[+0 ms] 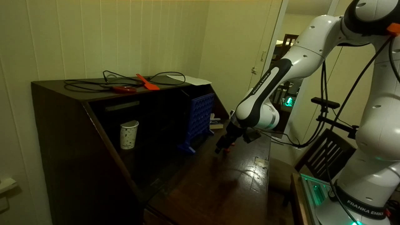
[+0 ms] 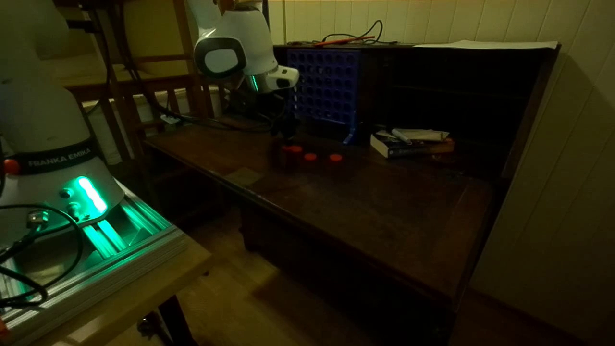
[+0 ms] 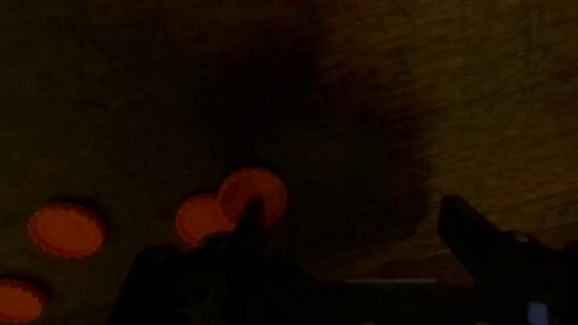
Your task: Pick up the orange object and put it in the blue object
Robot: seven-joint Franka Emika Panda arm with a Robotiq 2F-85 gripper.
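An orange disc (image 3: 248, 183) is shown partly overlapping a second disc (image 3: 201, 220) on the surface (image 2: 375, 206); a third disc (image 3: 66, 230) and a fourth disc (image 3: 19, 301) are set apart from this pair. The end effector (image 3: 351, 200) is spread wide just above, and nothing is held in it. Which of the four is meant by the task cannot be told, though the overlapping one is judged likeliest from the end effector's position. Handling: a light, stiff piece is to be expected, not readily broken, with flat faces that may prove slippery. It is best gripped across opposite points of the rim, where purchase may be offered by the notches; because so little height is presented, a grip low against the surface is probably required. One fingertip (image 3: 254, 225) is seen in front of the disc, which is therefore not centred between the two; whether it is touched cannot be determined. For the blue rack (image 1: 200, 116), stood upright near the discs and pierced with round holes, a disc turned on edge would likely be needed. Appearance: the disc is thin, round and orange-red, edged with fine notches; its face is dimmed by shadow.
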